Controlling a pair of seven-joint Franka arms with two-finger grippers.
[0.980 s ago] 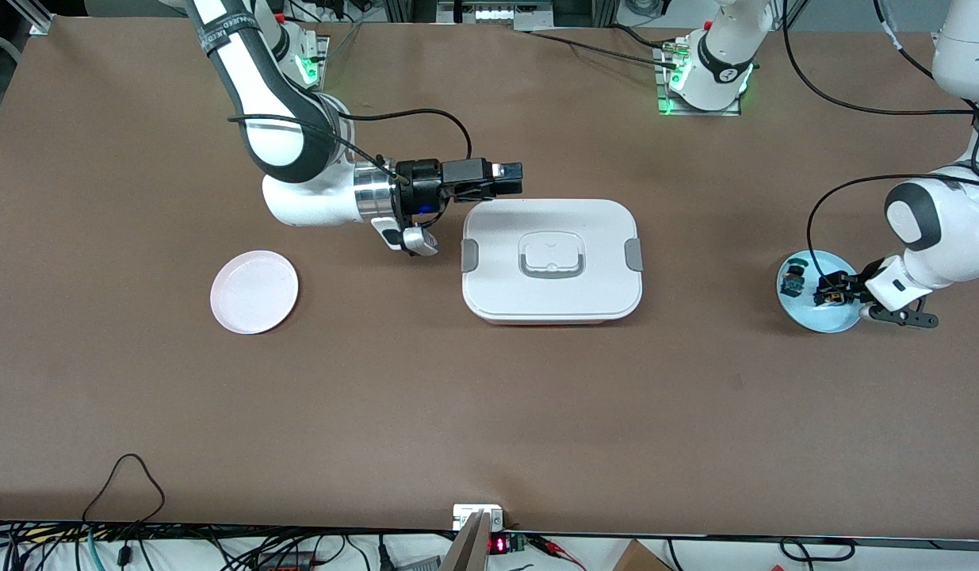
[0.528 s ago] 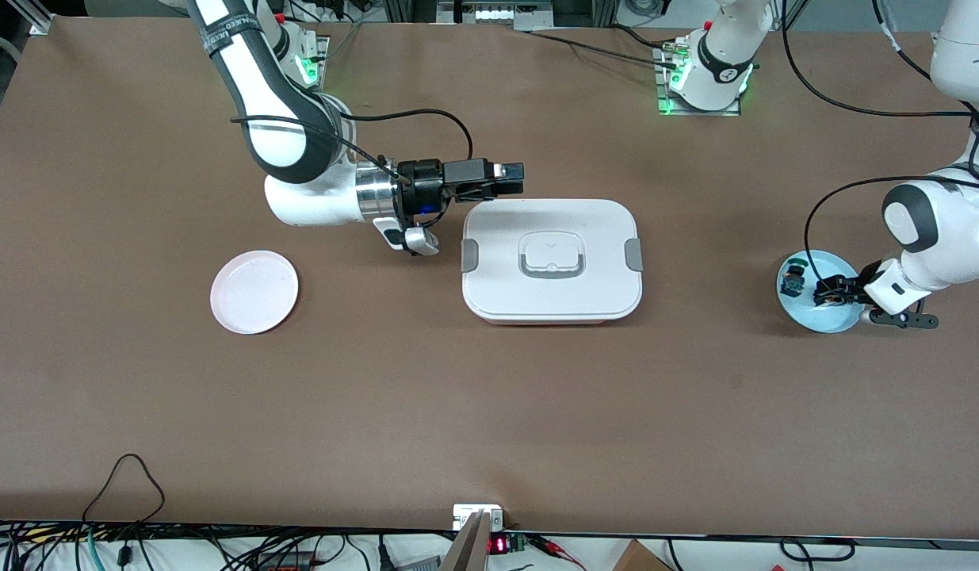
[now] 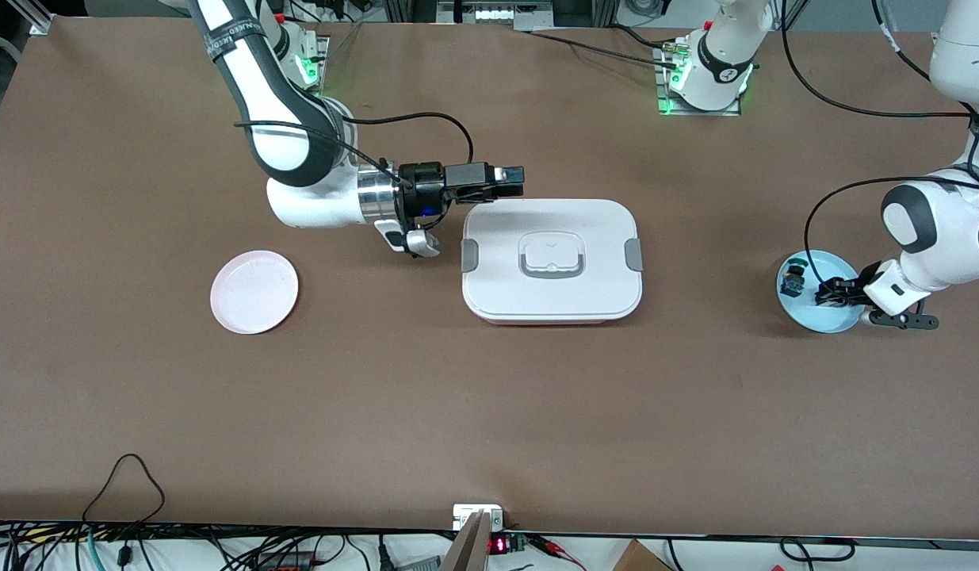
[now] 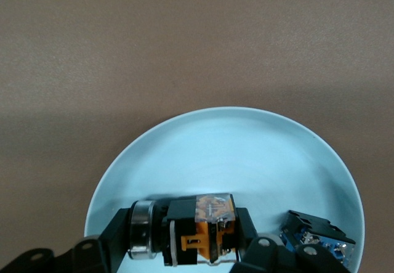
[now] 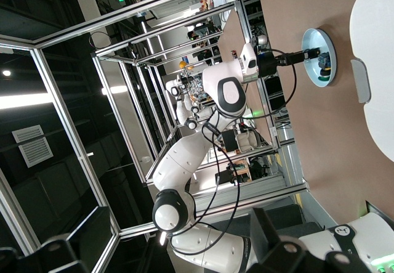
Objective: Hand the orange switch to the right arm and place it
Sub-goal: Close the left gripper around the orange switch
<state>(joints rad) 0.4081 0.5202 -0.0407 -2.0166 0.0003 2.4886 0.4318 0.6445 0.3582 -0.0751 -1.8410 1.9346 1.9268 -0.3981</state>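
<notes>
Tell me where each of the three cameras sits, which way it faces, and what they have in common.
Front view: high across the table, facing both arm bases; shows the right end effector by the white lidded box and the left end effector down in the blue plate.
Left wrist view: looks down at the blue plate; its linkage fingers clamp the orange switch.
Right wrist view: looks sideways along the table; its own end effector is open.
Shared: all three show the blue plate.

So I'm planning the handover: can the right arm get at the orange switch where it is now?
Probably not. The orange switch sits on the blue plate at the left arm's end, clamped in the left gripper. The right gripper hangs by the white box.
</notes>
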